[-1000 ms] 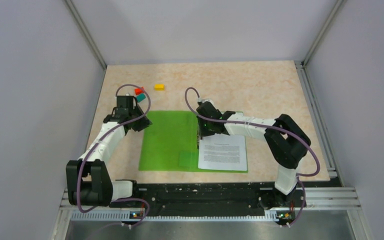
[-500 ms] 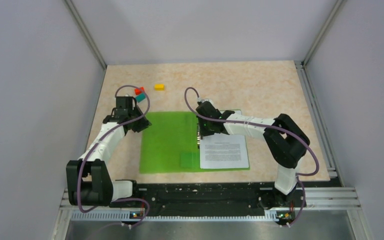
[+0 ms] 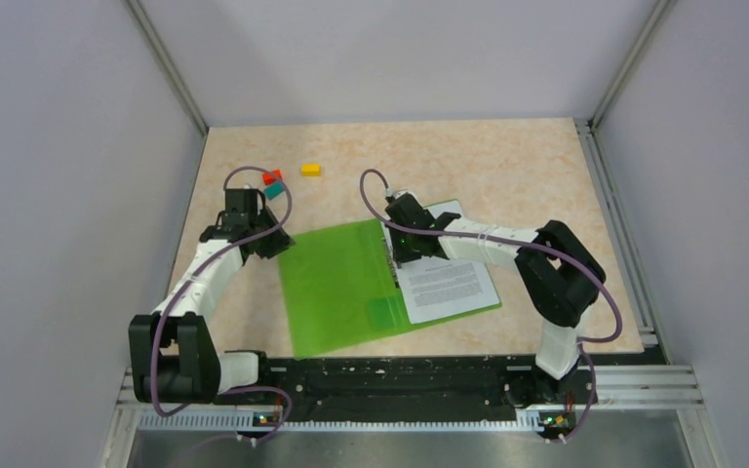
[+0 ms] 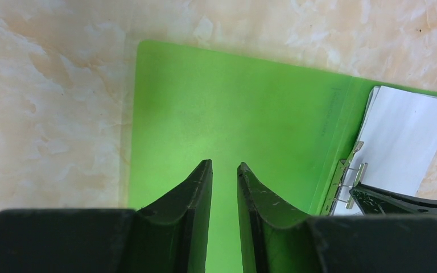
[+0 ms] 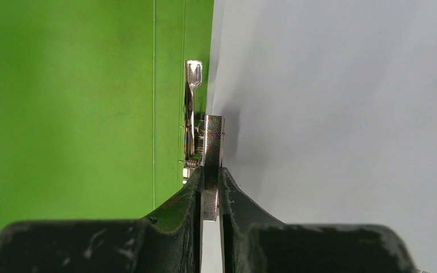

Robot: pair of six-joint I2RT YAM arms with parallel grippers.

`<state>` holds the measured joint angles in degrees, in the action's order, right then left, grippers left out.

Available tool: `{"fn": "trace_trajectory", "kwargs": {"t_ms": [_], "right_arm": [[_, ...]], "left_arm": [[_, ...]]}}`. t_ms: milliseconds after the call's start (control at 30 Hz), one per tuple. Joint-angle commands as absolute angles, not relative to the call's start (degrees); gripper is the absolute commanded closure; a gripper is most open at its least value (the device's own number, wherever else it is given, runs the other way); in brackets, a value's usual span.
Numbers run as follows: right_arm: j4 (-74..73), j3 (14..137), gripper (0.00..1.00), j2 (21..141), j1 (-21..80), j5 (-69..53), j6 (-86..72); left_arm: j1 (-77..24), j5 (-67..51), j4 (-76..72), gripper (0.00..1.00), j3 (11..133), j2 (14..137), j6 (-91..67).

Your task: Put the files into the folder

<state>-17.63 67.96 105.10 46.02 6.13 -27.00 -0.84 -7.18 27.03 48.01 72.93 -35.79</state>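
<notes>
The green folder [image 3: 341, 283] lies open on the table, skewed, with its right end farther back. The files [image 3: 449, 283], white printed sheets, rest on its right half beside the spine. My right gripper [image 3: 402, 255] is over the spine; in the right wrist view the right gripper [image 5: 211, 170] is shut on the upright lever of the metal clip [image 5: 213, 133], with the folder [image 5: 79, 102] to its left and the files [image 5: 347, 114] to its right. My left gripper [image 3: 275, 239] is at the folder's far left corner. In the left wrist view this gripper [image 4: 223, 166] is over the folder [image 4: 233, 114], narrowly open and holding nothing.
A red block [image 3: 272, 177] and a teal block [image 3: 275, 191] lie just behind the left gripper, and a yellow block [image 3: 310, 169] farther back. A small pale label [image 3: 384, 312] sits on the folder near the spine. Grey walls enclose the table on three sides.
The folder and the files have swung counterclockwise, right end going toward the back. The right gripper closed further on the clip and moved back slightly. The left gripper stayed put.
</notes>
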Motion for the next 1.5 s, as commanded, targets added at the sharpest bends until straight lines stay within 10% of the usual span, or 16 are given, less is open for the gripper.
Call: {"fn": "trace_trajectory", "kwargs": {"t_ms": [0, 800, 1233, 1467], "right_arm": [[-18.6, 68.8, 0.9, 104.4, 45.2, 5.6, -24.3], [-17.9, 66.5, 0.9, 103.9, 43.9, 4.1, -23.8], [-17.9, 66.2, 0.91, 103.5, 43.7, 3.5, -23.7], [-17.9, 66.5, 0.91, 103.6, 43.7, 3.1, -23.6]], "left_arm": [[-0.5, -7.3, 26.2, 0.72, 46.8, 71.0, -35.1], [2.9, -8.8, 22.3, 0.24, 32.1, 63.9, -37.3], [3.5, -16.7, 16.6, 0.23, 27.6, 60.0, -40.0], [3.5, -19.5, 16.1, 0.42, 28.7, 58.4, -41.7]]}}
